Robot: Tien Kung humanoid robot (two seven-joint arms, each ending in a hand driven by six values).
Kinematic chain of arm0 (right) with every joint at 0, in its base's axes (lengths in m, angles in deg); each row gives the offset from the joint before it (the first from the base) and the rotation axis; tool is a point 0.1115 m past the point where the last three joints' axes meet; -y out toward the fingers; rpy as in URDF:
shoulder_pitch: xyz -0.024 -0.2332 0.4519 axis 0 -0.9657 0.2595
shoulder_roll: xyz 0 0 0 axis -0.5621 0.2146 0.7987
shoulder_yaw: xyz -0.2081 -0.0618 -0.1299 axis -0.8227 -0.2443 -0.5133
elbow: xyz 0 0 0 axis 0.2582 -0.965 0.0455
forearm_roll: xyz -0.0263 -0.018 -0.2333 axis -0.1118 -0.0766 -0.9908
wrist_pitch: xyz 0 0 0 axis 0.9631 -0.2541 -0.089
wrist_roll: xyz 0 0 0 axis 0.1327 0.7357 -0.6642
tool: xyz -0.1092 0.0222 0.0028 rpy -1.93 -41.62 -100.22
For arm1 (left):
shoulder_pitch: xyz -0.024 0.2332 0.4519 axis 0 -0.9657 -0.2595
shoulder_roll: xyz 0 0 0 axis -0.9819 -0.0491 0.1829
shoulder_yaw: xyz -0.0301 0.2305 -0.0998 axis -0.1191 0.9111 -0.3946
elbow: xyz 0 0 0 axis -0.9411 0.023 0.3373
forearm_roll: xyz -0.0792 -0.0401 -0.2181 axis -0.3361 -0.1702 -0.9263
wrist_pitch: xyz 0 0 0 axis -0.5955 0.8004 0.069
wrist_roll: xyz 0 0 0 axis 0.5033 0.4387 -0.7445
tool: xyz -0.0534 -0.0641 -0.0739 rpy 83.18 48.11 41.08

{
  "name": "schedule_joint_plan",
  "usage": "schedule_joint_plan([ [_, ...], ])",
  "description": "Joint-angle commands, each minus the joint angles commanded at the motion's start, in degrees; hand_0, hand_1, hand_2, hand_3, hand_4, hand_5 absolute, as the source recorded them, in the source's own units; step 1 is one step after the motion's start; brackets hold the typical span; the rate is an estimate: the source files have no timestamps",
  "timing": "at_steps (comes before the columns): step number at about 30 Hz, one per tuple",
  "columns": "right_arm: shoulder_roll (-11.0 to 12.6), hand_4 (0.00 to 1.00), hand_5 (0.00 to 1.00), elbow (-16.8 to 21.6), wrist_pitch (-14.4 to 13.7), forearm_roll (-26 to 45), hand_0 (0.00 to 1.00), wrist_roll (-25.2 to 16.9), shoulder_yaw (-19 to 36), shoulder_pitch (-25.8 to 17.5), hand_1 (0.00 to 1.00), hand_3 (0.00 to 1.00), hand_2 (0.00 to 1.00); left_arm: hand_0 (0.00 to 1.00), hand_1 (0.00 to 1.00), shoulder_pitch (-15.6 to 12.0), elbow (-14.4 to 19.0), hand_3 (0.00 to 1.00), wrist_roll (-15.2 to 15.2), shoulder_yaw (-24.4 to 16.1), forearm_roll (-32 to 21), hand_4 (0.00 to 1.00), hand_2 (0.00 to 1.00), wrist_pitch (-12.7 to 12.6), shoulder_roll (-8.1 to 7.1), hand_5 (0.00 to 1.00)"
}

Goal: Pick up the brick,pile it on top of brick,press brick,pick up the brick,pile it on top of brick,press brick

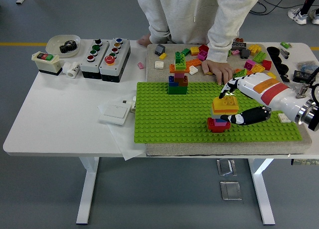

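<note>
Yellow brick (pixel 225 104) tops the small stack (pixel 220 117) on the green baseplate (pixel 169 120); the right robot hand (pixel 234 102) is spread around it, gripping nothing. A sideways push from the thumb (pixel 245 117) beside the stack could tip it over.

On the baseplate (pixel 164 119): a brick stack (pixel 223 114) right of centre, a taller tower (pixel 178 74) at its far edge. Behind the baseplate, loose bricks (pixel 251 52); left of it, button boxes (pixel 105 52).

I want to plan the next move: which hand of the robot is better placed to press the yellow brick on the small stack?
Right. The right hand is already at the small stack, fingers spread beside the yellow brick on top. No left arm shows in the picture, so it would probably need a longer reach.
</note>
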Motion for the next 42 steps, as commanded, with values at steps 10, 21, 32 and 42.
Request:
schedule_joint_plan([
  [10, -0.6, 0.833, 0.481, -2.04, 0.03, -0.43, 0.639, 0.0, -1.12, 0.15, 0.655, 0.599, 0.712, 0.783, 0.726, -0.01, 0.0, 0.558, 0.01, -0.02, 0.07, 0.583, 0.636, 0.01, 0.01, 0.602],
  [21, -0.93, 0.823, 0.515, -3.18, -0.26, -1.0, 0.642, -0.23, -1.44, 0.15, 0.654, 0.597, 0.708, 0.784, 0.725, -0.23, 0.0, 0.556, 0.07, 0.03, 0.2, 0.581, 0.637, 0.05, 0.06, 0.601],
  [32, -1.11, 0.821, 0.518, -3.56, -0.25, -1.27, 0.641, -0.24, -1.65, -0.01, 0.653, 0.594, 0.708, 0.783, 0.728, -0.36, 0.0, 0.556, 0.11, -0.07, 0.46, 0.581, 0.638, 0.07, 0.11, 0.601],
  [42, -1.12, 0.821, 0.516, -3.67, -0.03, -1.27, 0.636, -0.08, -2.11, 0.27, 0.651, 0.593, 0.707, 0.781, 0.726, -0.16, 0.0, 0.556, 0.06, 0.05, 0.28, 0.581, 0.639, 0.09, 0.04, 0.601],
])
